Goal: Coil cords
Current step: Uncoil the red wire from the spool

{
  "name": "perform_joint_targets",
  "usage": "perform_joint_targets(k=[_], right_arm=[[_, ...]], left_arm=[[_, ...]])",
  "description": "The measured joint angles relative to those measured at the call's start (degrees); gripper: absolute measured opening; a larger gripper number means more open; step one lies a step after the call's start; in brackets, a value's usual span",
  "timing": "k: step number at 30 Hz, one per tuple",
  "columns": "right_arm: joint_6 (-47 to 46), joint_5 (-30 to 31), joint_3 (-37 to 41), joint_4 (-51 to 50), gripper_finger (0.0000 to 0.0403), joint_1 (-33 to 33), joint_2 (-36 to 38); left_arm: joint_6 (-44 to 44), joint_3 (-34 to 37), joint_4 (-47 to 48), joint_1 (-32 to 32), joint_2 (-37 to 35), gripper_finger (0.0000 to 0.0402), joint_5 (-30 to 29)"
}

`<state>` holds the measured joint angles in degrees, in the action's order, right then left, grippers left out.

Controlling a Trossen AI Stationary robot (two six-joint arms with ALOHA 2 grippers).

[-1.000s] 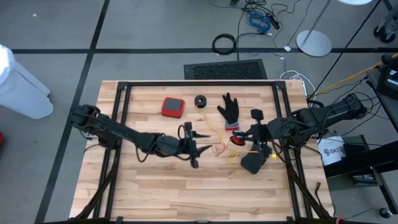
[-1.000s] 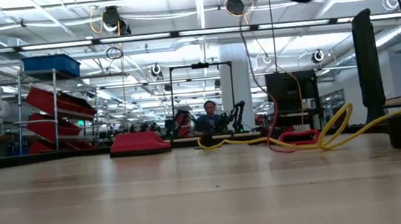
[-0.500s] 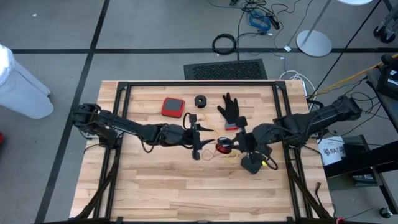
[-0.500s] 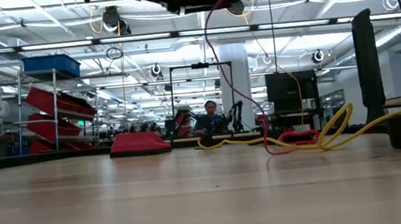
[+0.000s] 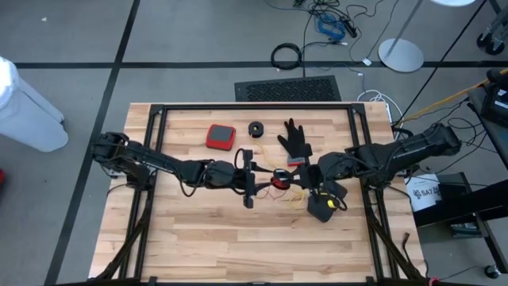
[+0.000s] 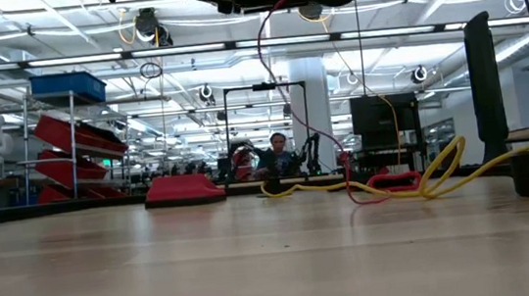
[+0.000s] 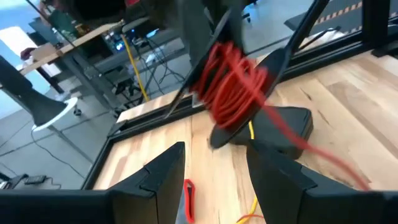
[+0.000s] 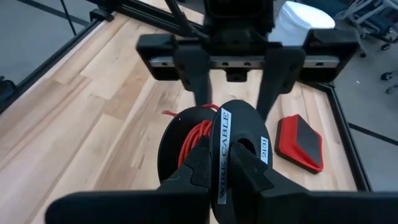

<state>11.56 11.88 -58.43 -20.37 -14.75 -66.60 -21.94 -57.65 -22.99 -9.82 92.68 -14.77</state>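
High view: both arms reach toward the middle of the wooden table [image 5: 206, 238], their grippers nearly meeting.
Right gripper [image 8: 221, 163]: clenched on the rim of a black reel [image 8: 231, 134] (its edge label reads "WIRE CABLE"), held up off the table; the red-orange cord [image 8: 194, 138] is wound on the reel just ahead of the fingertips.
Left gripper [image 7: 214, 168]: fingers spread apart, holding nothing; it faces the right gripper, and in the left wrist view the red coil sits just beyond its fingertips, in line with the gap between them.
Red-orange cord: mostly on the reel; a loose tail hangs from it down to the table in the low view, below the two grippers.
Yellow cord [image 6: 426, 182]: lying slack on the table, below and beside the right gripper, one stretch running off toward the table's right edge.
Second black reel [image 5: 256, 129]: on the table, well beyond the left gripper, toward the far edge.
Black glove [image 5: 295, 140]: flat on the table just past both grippers, near the second reel.
Red pad [image 5: 220, 137]: on the table on the far side of the left gripper, next to the second reel (also seen beside the right gripper's reel in the right wrist view).
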Motion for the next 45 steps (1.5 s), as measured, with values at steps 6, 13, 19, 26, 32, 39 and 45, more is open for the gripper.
perform_joint_targets(k=[6, 13, 19, 26, 32, 39, 45], right_arm=[[0.1, 0.0, 0.0, 0.4, 0.0018, 1.2, -0.7], [0.8, -0.4, 0.0, 2.8, 0.0018, 1.3, -0.7], [0.9, -0.4, 0.0, 2.8, 0.0018, 1.3, -0.7], [0.0, 0.0, 0.0, 1.0, 0.0035, 1.3, -0.6], [-1.1, 1.6, 0.0, -2.7, 0.0071, 1.3, -0.6], [-1.6, 2.1, 0.0, -6.5, 0.0077, 1.3, -0.5], [-1.9, 3.2, 0.0, -7.1, 0.0075, 1.2, -0.1]], left_arm=[[-1.4, 0.0, -1.2, -0.7, 0.0, 0.0165, 0.8], [-1.5, 0.0, -2.0, -0.7, 0.0, 0.0109, 1.0], [-2.8, 0.0, -2.6, -0.7, 0.0, 0.0069, 1.0], [-5.4, 0.0, -2.1, -0.8, 0.1, 0.0010, 1.0], [-5.9, 0.0, -0.7, -1.2, 0.1, 0.0004, -0.3], [-8.2, 0.0, 0.5, -2.0, 0.0, 0.0002, -2.4], [-10.0, 0.0, 3.2, -2.4, 0.0, 0.0001, -4.2]])
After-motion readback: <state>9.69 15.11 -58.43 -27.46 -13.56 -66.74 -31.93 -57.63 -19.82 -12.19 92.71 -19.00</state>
